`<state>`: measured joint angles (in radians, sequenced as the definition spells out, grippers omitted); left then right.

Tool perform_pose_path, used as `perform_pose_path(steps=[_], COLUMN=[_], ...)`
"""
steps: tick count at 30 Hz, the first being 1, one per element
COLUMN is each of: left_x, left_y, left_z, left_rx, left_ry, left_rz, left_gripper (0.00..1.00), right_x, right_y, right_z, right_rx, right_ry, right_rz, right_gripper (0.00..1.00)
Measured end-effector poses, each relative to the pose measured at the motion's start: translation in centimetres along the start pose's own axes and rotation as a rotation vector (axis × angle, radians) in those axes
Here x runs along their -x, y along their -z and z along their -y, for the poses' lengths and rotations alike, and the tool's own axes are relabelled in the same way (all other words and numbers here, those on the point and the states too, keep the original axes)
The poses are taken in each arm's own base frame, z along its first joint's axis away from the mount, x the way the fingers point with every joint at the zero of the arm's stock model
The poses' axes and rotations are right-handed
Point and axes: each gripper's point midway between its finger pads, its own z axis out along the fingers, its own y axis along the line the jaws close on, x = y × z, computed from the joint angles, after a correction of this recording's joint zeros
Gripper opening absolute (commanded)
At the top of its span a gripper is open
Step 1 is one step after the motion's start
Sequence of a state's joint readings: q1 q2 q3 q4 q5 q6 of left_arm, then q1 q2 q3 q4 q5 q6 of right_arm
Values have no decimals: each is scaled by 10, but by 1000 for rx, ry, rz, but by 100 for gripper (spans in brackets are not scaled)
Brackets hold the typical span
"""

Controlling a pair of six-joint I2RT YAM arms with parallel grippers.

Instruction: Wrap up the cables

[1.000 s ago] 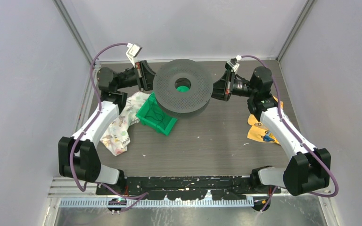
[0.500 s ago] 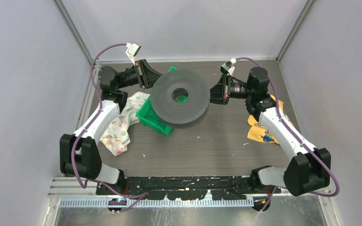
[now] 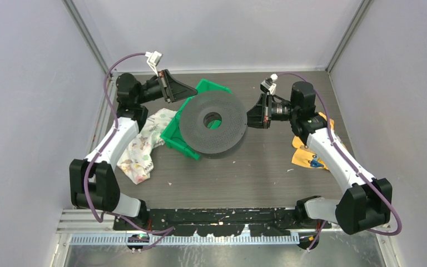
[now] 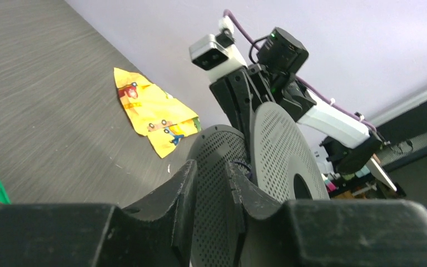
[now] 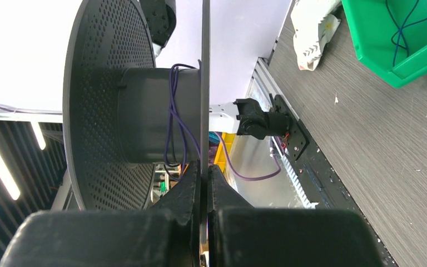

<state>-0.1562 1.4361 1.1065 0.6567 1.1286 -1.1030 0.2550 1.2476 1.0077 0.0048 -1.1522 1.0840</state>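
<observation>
Where the thin dark bluish cables [image 5: 173,111] show best, in the right wrist view, we see a few loose turns of them round the hub of the wide black perforated two-flanged spool [image 3: 214,119], between its flanges. We also see thin blue cable loops [image 5: 403,25] lying inside the green plastic bin [image 5: 417,64]. The spool hangs tilted above the grey wood-grain bench [image 3: 267,167], partly over the bin. Our right hand [image 5: 203,173] is clamped on the rim of one flange, its fingers pinching the thin edge. Our left hand [image 4: 211,167] sits at the opposite rim with its jaws parted by a narrow gap, and a flange shows through that gap; we cannot tell whether the fingers touch it. A crumpled floral cloth [image 3: 142,147] lies just left of the bin, and a yellow printed packet [image 3: 306,153] lies beside the right arm, partly hidden by it
</observation>
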Motion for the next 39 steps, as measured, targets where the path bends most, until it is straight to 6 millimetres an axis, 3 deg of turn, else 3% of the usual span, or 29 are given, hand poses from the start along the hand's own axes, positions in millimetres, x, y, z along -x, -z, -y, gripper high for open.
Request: perform_pose_path(steps=[7,18,23,30,39], left_x=[7,20,27,32,30], left_y=[12,30,38,45,46], left_z=[-32,-61,-69,-58,-59], left_rx=[124,249,298,321,331], left_ry=[14,38,35,-4,-2], left_rz=[41,112,149,166,162], left_gripper=[31,34,34,35,35], right_x=[-6,-8,-9,-12,-7], right_y=[7,19,32,54,63], right_z=[10,52,91,152,199], right_rx=[-18,-78,-136,-274,-402], right_ry=[13,-57,-123,-227,-257], right_rz=[13,50,109,250,369], right_gripper=[0,1,0,1,1])
